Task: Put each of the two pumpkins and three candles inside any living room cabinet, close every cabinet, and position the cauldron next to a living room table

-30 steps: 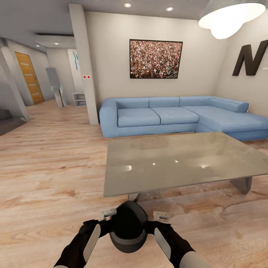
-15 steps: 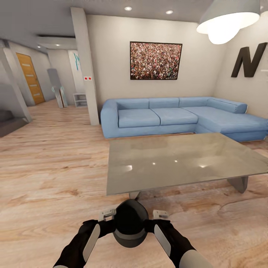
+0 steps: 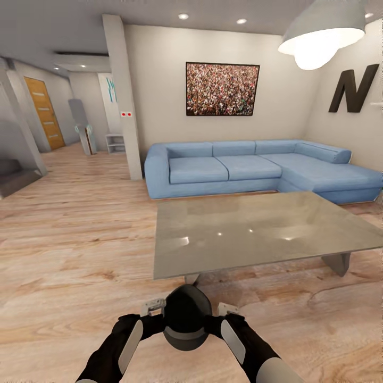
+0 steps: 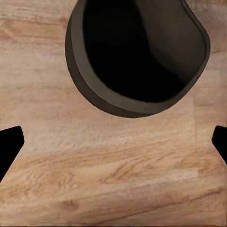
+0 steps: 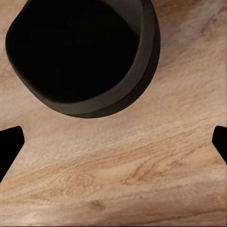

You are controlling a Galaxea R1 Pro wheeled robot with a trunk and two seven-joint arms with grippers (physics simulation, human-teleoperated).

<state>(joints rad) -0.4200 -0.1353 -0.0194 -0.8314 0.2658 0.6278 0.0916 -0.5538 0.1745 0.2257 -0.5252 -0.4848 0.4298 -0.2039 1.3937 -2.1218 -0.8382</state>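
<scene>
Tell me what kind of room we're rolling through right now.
A living room, most likely: a blue sectional sofa stands against the back wall, a low glass-topped coffee table sits in front of it, and a framed crowd picture hangs above on the wall.

Your head camera sits high, looking forward and down across the living room: the table (image 3: 255,234) lies mid-frame, the blue sofa (image 3: 255,167) beyond the table, the cauldron (image 3: 184,316) on the near side of the table, close beneath the lens. Your left wrist camera looks steeply down onto the wood floor (image 4: 113,179) from close range, the cauldron (image 4: 137,56) large in frame, its dark interior facing the lens. Your right wrist camera looks down likewise at similar closeness, cauldron (image 5: 82,56) mouth-on, floor (image 5: 123,170) around it. All three views share the cauldron and the floor patch beside it.
</scene>
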